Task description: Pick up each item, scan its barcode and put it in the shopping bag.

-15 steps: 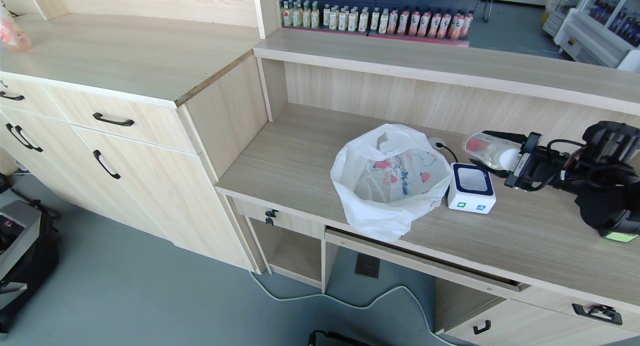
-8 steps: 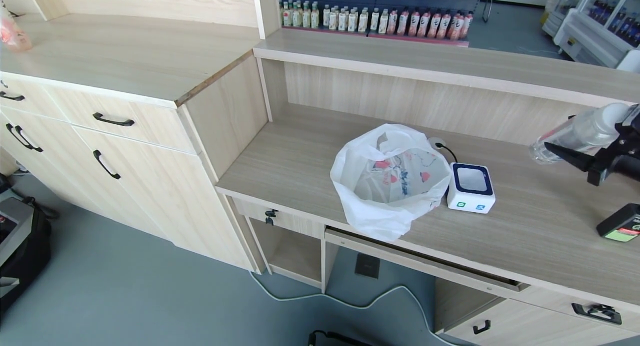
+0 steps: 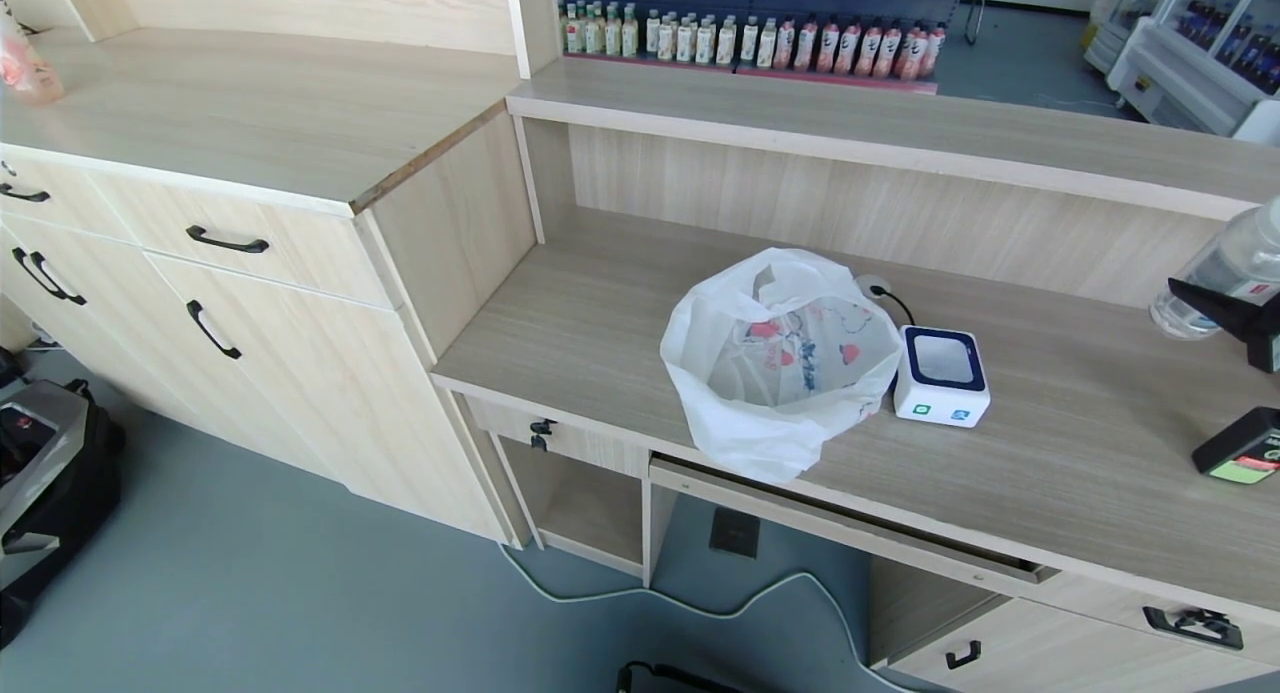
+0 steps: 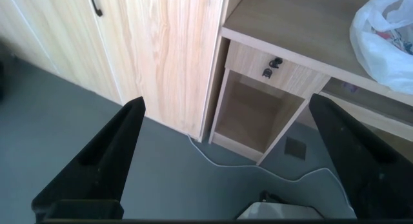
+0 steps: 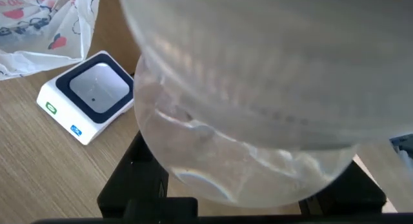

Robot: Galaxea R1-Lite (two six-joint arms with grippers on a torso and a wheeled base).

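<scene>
A clear plastic bottle point(image 3: 1222, 270) hangs above the counter at the far right, held in my right gripper point(image 3: 1235, 311), which is shut on it. In the right wrist view the bottle point(image 5: 258, 101) looms close, with black fingers point(image 5: 139, 179) on either side of it. A white shopping bag point(image 3: 780, 358) stands open near the counter's middle, with print on the bag itself. The white scanner box point(image 3: 942, 376) with its dark window sits just right of the bag; it also appears as the scanner point(image 5: 90, 95) left of the bottle. My left gripper point(image 4: 226, 159) hangs open over the grey floor, left of the counter.
A black device with a green label point(image 3: 1240, 446) lies at the counter's right edge. The scanner's cable point(image 3: 885, 295) runs to the back wall. An upper shelf point(image 3: 880, 123) overhangs the counter point(image 3: 1050, 463). Cabinets with drawers point(image 3: 230, 243) stand to the left.
My right arm has carried the bottle from just above the scanner away to the right and upward, to the view's right edge. The bag and scanner stayed put.
</scene>
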